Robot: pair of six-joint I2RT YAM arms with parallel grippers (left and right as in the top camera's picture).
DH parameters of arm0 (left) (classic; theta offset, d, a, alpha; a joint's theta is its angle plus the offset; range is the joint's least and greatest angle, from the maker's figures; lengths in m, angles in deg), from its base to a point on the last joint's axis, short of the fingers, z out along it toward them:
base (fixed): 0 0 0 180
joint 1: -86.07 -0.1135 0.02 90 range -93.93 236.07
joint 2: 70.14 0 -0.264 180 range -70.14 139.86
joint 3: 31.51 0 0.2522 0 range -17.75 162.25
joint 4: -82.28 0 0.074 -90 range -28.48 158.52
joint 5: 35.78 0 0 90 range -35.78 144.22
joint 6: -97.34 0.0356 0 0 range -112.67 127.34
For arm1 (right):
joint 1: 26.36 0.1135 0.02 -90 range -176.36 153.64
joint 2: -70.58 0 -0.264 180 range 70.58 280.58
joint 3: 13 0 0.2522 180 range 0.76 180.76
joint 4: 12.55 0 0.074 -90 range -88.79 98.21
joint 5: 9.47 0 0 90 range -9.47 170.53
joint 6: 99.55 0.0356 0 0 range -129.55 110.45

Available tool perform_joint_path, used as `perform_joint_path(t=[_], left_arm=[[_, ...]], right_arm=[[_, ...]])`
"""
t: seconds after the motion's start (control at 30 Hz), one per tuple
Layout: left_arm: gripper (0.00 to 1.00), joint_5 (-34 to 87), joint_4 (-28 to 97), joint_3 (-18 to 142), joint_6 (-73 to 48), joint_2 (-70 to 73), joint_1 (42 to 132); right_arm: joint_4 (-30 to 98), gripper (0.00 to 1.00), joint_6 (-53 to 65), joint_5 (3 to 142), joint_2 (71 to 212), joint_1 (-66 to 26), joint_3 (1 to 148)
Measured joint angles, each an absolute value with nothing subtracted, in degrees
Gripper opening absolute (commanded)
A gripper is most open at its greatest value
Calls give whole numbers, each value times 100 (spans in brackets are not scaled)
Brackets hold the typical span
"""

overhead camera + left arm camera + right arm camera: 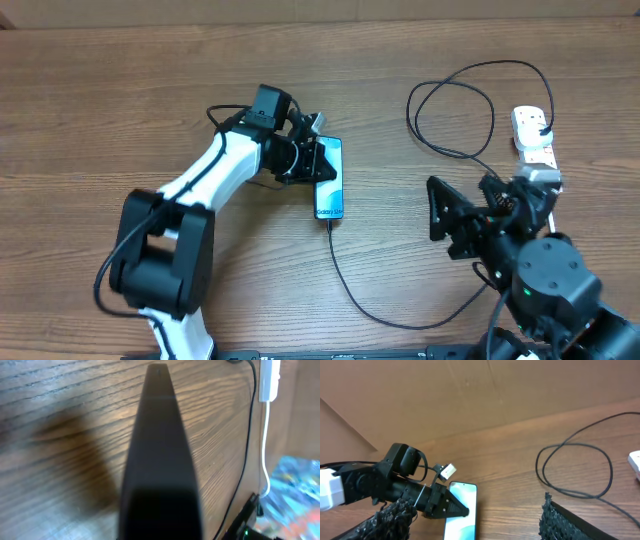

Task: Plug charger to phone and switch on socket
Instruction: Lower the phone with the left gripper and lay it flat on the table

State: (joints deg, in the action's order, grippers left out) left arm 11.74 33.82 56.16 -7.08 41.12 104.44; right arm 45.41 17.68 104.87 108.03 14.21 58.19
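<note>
The phone [331, 180] is held above the wooden table with its blue-teal screen up. My left gripper [322, 163] is shut, and its tip holds the phone [463, 517] from the left. The charger [352, 290], a thin black cable, meets the phone's near end with its tip, then runs right and loops [575, 467] toward the socket [533, 135], a white power strip at the far right. My right gripper [466, 208] hovers open with nothing in it, right of the phone and short of the socket. Its fingers [560, 522] frame the phone in the right wrist view.
The socket's thick white cord [265, 445] runs down the table's right side beside the black cable [247, 460]. A cardboard wall [470, 395] stands behind the table. My left arm [190, 190] stretches across the left half of the table.
</note>
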Motion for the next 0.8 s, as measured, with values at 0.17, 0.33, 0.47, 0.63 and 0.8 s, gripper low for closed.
perform_joint_path(t=[0.17,0.33,0.47,0.63,0.8], left_arm=[[4,741,3470,5616,-441,4628,10271],[4,348,3562,5616,-356,4943,10264],[4,212,3577,5616,-315,5076,10264],[6,214,3577,5616,-315,5117,10262],[10,263,3577,5618,-315,5117,10262]], right_arm=[[4539,84,1844,10395,11061,1421,5819],[4537,84,1886,10318,11203,1421,5819],[4537,88,1903,10292,11223,1421,5819],[4539,89,1894,10284,11223,1421,5819],[4550,93,1897,10281,11223,1421,5819]])
